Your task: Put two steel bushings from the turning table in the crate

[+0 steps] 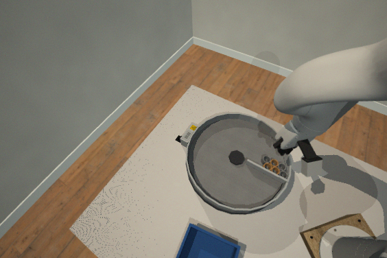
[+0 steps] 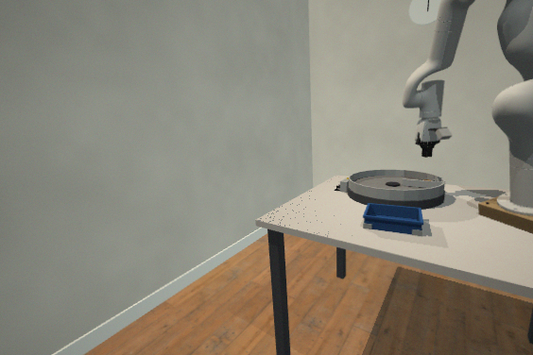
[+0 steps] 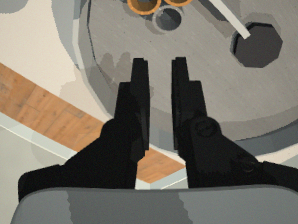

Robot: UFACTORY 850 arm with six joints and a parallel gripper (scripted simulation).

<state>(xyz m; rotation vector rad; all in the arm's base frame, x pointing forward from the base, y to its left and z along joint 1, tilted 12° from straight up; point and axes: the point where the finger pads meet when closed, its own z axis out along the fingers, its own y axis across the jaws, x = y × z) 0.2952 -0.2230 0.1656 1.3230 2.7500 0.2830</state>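
Note:
The turning table [image 1: 221, 185] [image 2: 385, 193] [image 3: 215, 95] bears a small cluster of bushings against its straight bar. A grey steel bushing [image 1: 266, 161] [image 3: 167, 29] stands at the cluster's end toward the gripper. Two more steel bushings are on the cluster's right side in the top view, near the rim. Three orange-coloured bushings [image 1: 275, 170] stand among them. My gripper [image 1: 285, 151] [image 2: 426, 155] [image 3: 160, 78] hangs above the table's far right part, pointing down. Its fingers stand a small gap apart with nothing between them. The blue crate [image 1: 215, 237] [image 2: 393, 226] shows no bushing in its visible part; its near end is cut off in the top view.
The straight bar [image 1: 265, 170] [image 3: 231, 16] runs from near the dark hub [image 1: 237, 157] [image 2: 392, 184] [image 3: 257, 46] to the rim. The raised rim surrounds the turning table. A small box [image 1: 187, 136] is at its left side. The arm's wooden base [image 1: 331, 224] [image 2: 512, 220] stands at the right.

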